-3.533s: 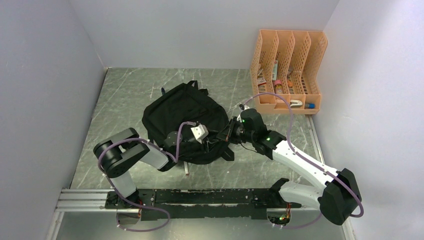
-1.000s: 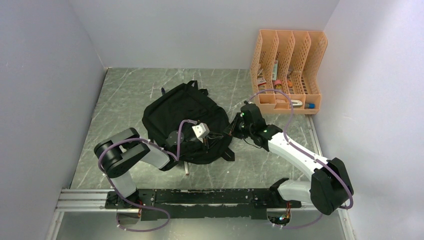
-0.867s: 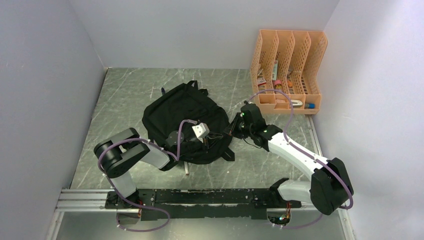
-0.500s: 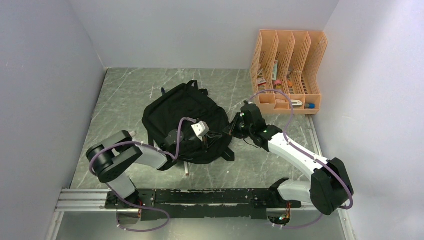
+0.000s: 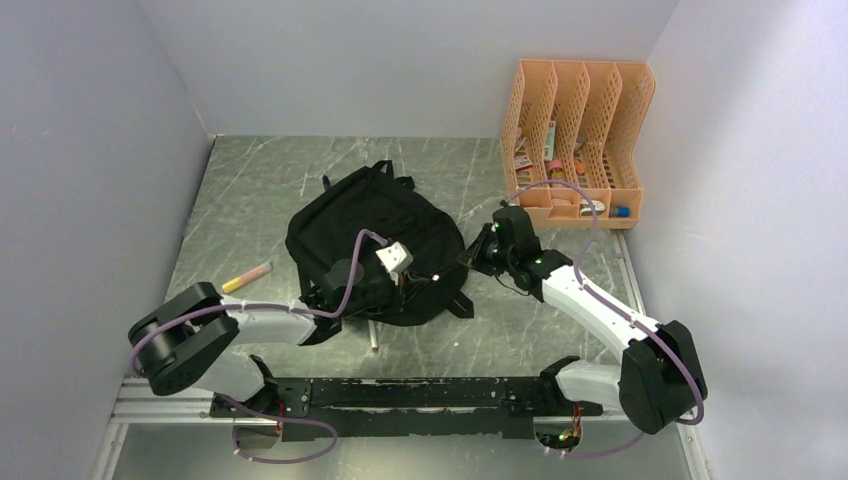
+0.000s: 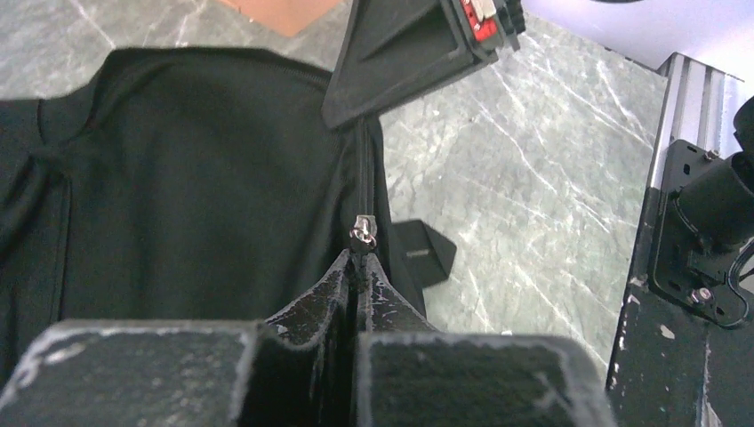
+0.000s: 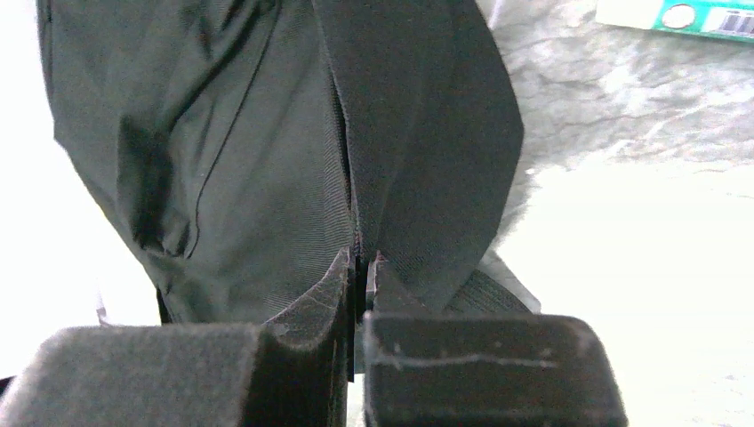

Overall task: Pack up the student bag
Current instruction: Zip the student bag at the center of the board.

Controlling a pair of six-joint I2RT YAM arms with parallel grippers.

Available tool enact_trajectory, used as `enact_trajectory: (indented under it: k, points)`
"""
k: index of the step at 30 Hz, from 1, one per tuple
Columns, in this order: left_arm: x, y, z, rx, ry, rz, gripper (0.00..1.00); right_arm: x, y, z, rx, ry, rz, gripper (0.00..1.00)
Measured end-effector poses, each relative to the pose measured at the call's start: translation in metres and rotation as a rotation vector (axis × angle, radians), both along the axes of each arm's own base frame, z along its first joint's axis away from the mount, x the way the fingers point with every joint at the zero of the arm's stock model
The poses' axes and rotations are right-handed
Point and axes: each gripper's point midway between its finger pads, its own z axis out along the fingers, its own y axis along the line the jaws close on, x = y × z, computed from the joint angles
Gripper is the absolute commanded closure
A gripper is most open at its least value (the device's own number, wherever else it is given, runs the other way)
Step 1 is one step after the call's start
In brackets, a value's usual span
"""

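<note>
Left fingers [image 6: 353, 269] clenched the silver zipper pull [image 6: 363, 233] of the large soft black fabric backpack [image 5: 368, 232]; the zip [image 6: 363, 169] ran up-frame from them toward the right fingers [image 7: 348, 271], clamped on its fabric

You're looking at the large soft black fabric backpack [image 5: 365, 225] lying flat on the grey marbled table [image 5: 260, 190], rounded top pointing frontward.
</note>
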Motion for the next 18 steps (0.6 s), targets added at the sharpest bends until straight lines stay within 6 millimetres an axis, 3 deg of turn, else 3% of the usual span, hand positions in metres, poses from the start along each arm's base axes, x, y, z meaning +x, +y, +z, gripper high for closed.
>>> enact_trajectory:
  k: [5, 18]
  points:
    - [-0.005, 0.014, -0.001, 0.024, 0.035, 0.034, 0.95, 0.006, -0.013, -0.003, -0.013, 0.005, -0.033, 1.0]
    - [-0.001, 0.05, -0.008, 0.084, 0.163, 0.224, 0.95, 0.007, -0.022, -0.008, -0.022, 0.013, -0.043, 1.0]
